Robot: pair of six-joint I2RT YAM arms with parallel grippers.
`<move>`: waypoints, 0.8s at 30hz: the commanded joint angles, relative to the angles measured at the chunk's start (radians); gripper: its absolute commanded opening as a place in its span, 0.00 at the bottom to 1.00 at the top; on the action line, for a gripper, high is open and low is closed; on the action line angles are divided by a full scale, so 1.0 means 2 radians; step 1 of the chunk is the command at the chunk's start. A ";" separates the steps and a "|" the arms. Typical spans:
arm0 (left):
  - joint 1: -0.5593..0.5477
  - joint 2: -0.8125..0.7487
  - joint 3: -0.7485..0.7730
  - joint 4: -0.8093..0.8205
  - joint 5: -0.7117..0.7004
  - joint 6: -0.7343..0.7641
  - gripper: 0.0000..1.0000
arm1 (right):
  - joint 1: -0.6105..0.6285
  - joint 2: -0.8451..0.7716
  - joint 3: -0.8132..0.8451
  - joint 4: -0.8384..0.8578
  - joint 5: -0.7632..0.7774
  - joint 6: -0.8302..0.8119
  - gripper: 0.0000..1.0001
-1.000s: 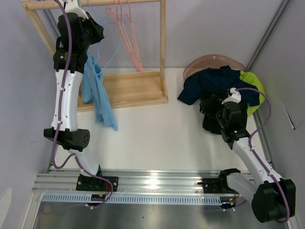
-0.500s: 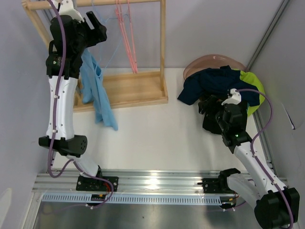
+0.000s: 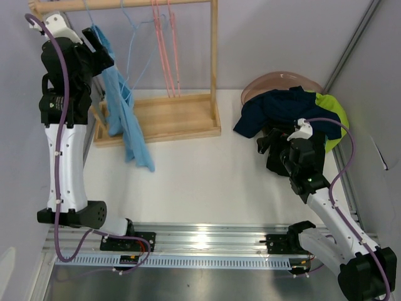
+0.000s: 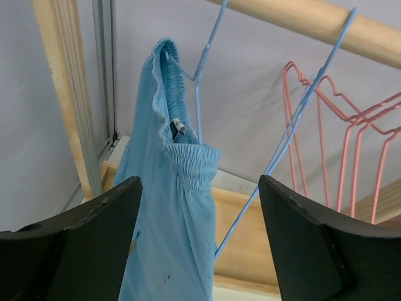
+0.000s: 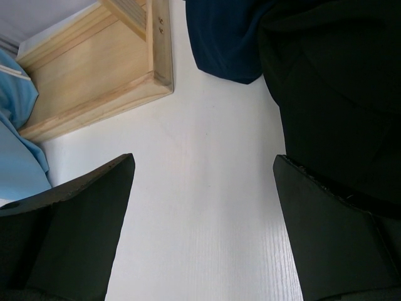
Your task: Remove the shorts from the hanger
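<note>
**Light blue pair on the hanger, both grippers empty**

Top view: light blue soft fabric shorts (image 3: pixel 122 119) hang off a thin blue wire hanger (image 3: pixel 133 44) on the wooden rack's top rail (image 3: pixel 125 5). The legs trail past the rack's base tray (image 3: pixel 175 116) onto the white table (image 3: pixel 207 182). Left gripper (image 3: pixel 97 45) is up by the waistband, just beside it; can't tell from here if it touches. Right gripper (image 3: pixel 268 144) sits at the edge of a heap: navy shorts (image 3: pixel 276 108), black shorts (image 3: pixel 279 164), lime green shorts (image 3: pixel 332 111), by a pink round bowl (image 3: pixel 282 78). Teal pair: can't pick it out.

Left wrist: fingers (image 4: pixel 81 244) spread wide, nothing pinched. Elastic waistband (image 4: pixel 188 157) is bunched on the hanger's shoulder, straight ahead btwn the fingers. Fabric looks thin, light and floppy, so it'll prob drape and snag on the wire rather than resist. Best hold imo: the gathered waistband, the thickest part, then lift up and off the hanger arm. Legs are cut off at the frame bottom. Pink wire hangers (image 4: pixel 338 125) alongside are bare.

Right wrist: fingers apart, only table btwn them. Black fabric crowds the right side; whether it touches a finger is unclear.
</note>
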 commanded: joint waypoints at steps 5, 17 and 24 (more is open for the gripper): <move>0.004 0.019 -0.042 0.017 -0.029 -0.001 0.78 | 0.006 -0.009 -0.003 0.001 0.013 0.003 0.99; 0.008 0.158 0.158 0.004 -0.033 -0.011 0.74 | 0.011 0.001 -0.003 -0.011 0.020 -0.015 0.99; 0.017 0.190 0.171 0.003 -0.032 -0.011 0.74 | 0.011 0.025 0.005 -0.002 0.020 -0.023 1.00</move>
